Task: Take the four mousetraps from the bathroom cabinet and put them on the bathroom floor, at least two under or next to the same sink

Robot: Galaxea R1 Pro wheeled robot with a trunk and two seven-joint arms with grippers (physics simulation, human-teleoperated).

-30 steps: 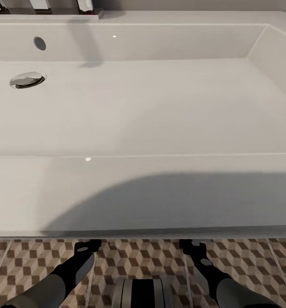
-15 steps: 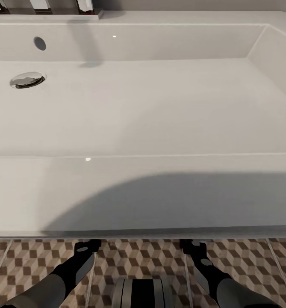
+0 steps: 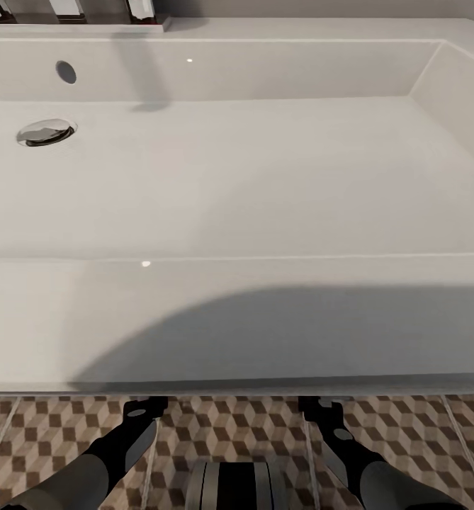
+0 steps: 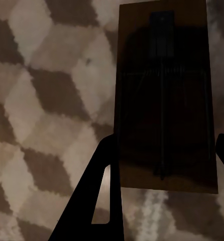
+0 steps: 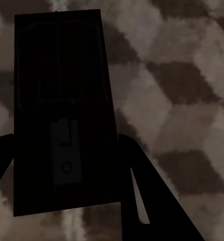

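Both arms reached under the glossy white bathroom sink (image 3: 237, 212).
Left gripper (image 4: 164, 150) and right gripper (image 5: 64, 145) each clamped a flat wooden mousetrap (image 4: 164, 100) (image 5: 62, 100) over cube-patterned bathroom floor (image 3: 215, 425).

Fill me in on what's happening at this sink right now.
The robot stands at the white bathroom sink, both arms reaching down under its front edge toward the patterned bathroom floor. In the wrist views, the left hand has a mousetrap between its fingers, and the right hand has another mousetrap. Both traps sit low over the tiles; whether they touch the floor is unclear.
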